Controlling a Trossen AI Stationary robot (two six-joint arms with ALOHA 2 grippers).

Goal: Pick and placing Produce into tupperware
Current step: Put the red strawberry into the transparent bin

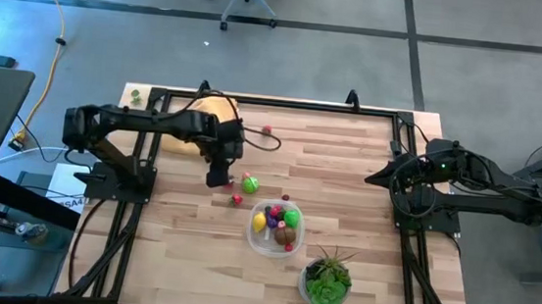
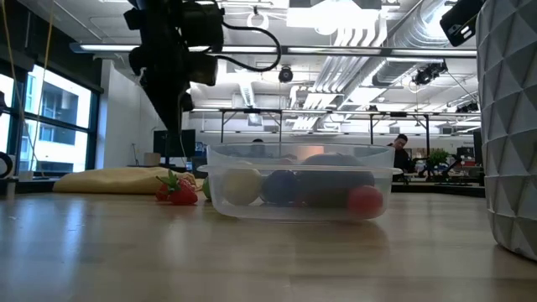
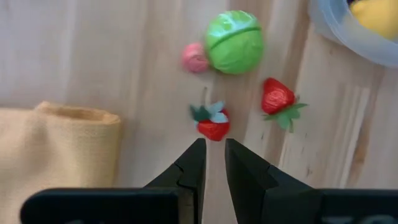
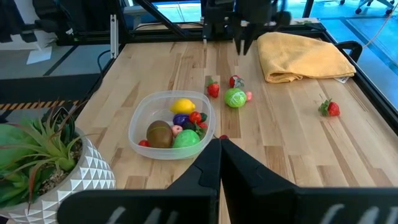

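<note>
No readable text, labels, brands or nos. in any view, except some partly readable letters on a white item at left of high view. Nothing legible on the container [image 1: 273, 241], plant pot [image 1: 326, 293], yellow cloth [image 1: 208, 109], arms or counter [image 1: 349, 159]. Room bg in low view shows no legible signs either.
</note>
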